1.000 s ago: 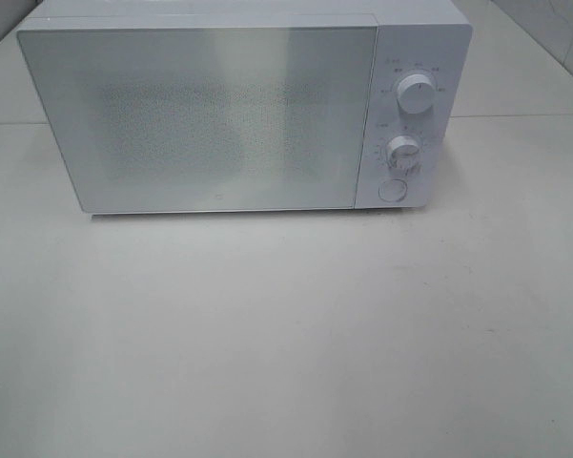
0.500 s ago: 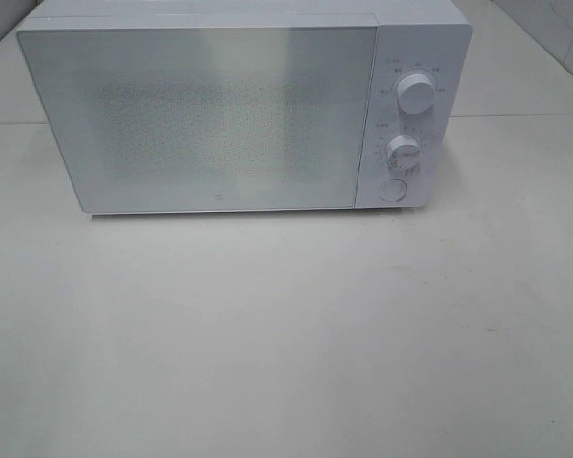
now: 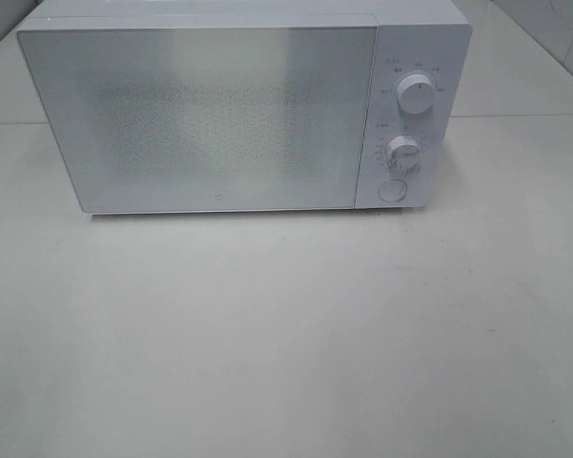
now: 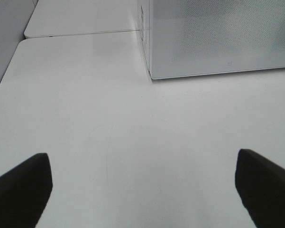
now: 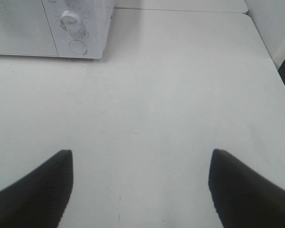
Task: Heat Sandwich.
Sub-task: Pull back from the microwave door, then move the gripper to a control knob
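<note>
The sandwich shows in no view; it may sit behind the microwave's shut door, whose pale mesh fills the upper left of the high frame and hides the inside. The left gripper and right gripper hang spread wide and empty over the bare table. Risks: a push on the round button could slide the light oven backward, and turning the lower dial unchecked could heat an empty cavity.

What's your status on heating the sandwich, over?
Jaws open and empty on left gripper and right gripper, over white tabletop. No sandwich in view. White box-shaped microwave oven door shut, nothing seen in front of it.
</note>
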Tool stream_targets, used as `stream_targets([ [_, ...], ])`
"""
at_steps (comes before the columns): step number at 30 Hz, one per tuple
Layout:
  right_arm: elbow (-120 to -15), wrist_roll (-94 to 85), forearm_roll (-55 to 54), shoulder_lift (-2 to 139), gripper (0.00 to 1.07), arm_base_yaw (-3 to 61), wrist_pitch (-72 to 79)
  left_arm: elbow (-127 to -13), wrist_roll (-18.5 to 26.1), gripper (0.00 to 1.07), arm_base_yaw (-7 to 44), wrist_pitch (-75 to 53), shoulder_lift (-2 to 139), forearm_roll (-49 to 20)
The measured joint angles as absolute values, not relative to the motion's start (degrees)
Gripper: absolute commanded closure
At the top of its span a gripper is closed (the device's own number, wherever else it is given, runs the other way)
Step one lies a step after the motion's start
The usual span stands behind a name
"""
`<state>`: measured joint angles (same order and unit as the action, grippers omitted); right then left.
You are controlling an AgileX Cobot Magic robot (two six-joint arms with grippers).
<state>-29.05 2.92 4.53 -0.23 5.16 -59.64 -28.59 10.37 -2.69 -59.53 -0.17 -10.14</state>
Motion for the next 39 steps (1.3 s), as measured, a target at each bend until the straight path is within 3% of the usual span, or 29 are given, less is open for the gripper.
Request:
stream_targets([
  [22,-29.2,2.9,4.4,-0.2,0.31,5.2,-59.6,-28.6,10.4,0.03,-2.7,-59.5,-0.2,-10.1],
  [27,-30.7,2.9,4.4,0.3,0.25,5.2,-58.4,-28.6,10.4,0.03,-2.7,-59.5,-0.2,-10.1],
  [39,-31.2,2.9,4.4,13.9,0.22,5.2,-45.0,-28.6,10.4,0.03,-2.7,-59.5,-0.2,-10.1],
])
